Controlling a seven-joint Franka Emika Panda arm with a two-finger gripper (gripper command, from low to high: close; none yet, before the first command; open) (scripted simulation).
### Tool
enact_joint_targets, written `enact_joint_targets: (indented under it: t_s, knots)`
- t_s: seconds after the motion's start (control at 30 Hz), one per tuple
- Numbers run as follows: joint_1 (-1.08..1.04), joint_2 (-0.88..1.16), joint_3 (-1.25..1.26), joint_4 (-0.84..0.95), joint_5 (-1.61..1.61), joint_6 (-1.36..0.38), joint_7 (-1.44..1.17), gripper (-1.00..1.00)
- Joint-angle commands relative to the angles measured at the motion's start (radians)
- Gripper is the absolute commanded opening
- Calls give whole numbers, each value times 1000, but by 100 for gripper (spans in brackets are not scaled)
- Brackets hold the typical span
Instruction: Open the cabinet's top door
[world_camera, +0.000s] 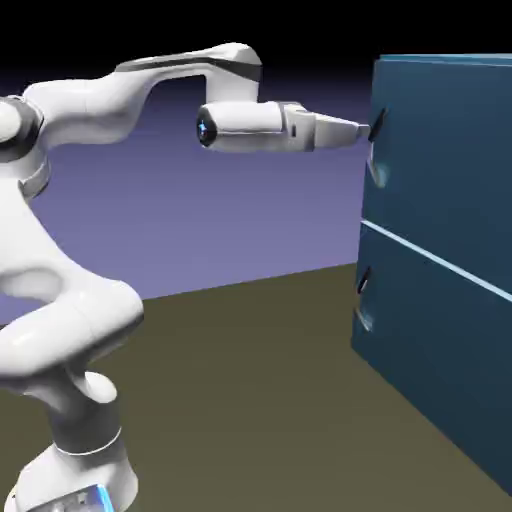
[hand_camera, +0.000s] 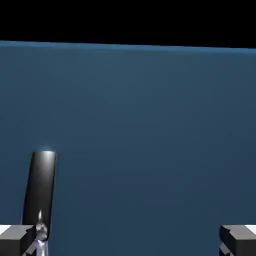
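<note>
The cabinet (world_camera: 450, 260) is a tall dark teal box at the exterior view's right, its two front panels split by a pale seam. The top door (world_camera: 440, 150) carries a small dark slanted handle (world_camera: 377, 125) near its left edge. My gripper (world_camera: 358, 128) reaches level toward that handle, its tip right at it. In the hand view the top door (hand_camera: 150, 130) fills the picture, and the dark glossy handle (hand_camera: 41, 190) stands just above my left fingertip (hand_camera: 17, 235). The gripper (hand_camera: 127, 240) is open, its fingers wide apart, with nothing between them.
The lower panel (world_camera: 430, 350) has its own dark handle (world_camera: 364, 282). An olive-brown table (world_camera: 250, 400) spreads below the arm, and the robot's base (world_camera: 80, 480) stands at the lower left.
</note>
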Motion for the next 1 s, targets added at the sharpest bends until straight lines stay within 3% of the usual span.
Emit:
enact_joint_targets:
  t_s: [0.0,0.3,0.53,0.57,0.97]
  knots:
    - [-19,-5,19,13,44,0,-30,0]
    - [-185,-46,193,125,431,-2,-301,0]
    - [-385,-16,325,285,431,4,-298,0]
    - [-385,-16,325,285,431,4,-298,-100]
    - [14,137,56,5,431,-131,-512,-100]
